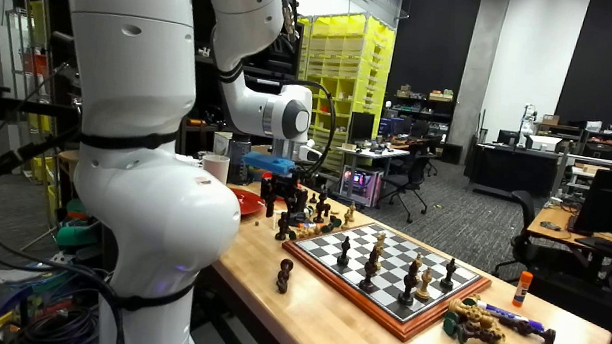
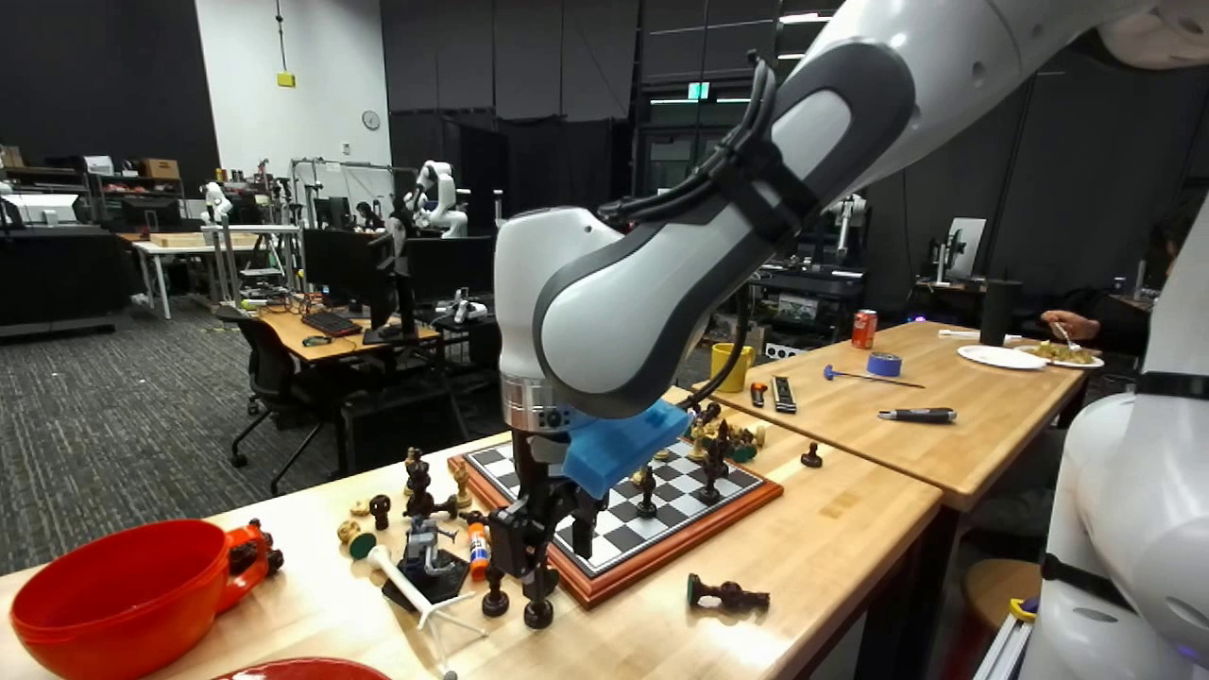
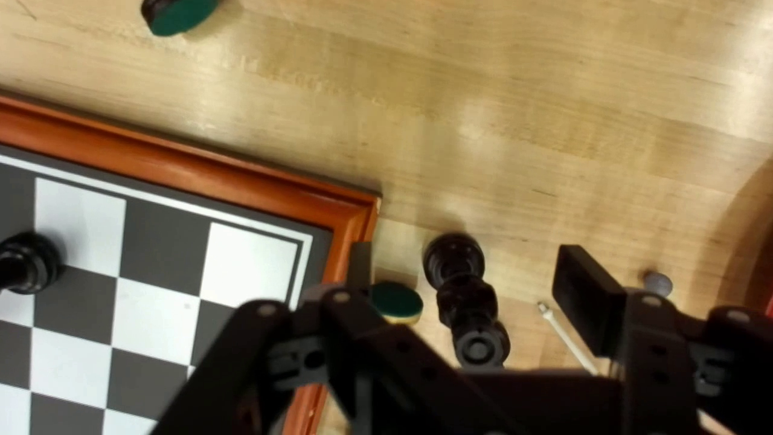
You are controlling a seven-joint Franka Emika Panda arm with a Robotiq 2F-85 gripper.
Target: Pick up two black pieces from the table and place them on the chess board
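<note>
One black piece (image 3: 465,296) is seen within the widely spread gripper (image 3: 472,284) and may be toppled, if the chess board (image 3: 156,314) beside is struck during lowering.

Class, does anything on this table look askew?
Yes: a dark chess piece lies on its side on the table, and a heap of pieces lies beside the chess board. Both look odd because the chessmen on the board stand upright.

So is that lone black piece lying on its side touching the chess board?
Apart. In both exterior views, a strip of bare table shows between the black piece and the chess board.
</note>
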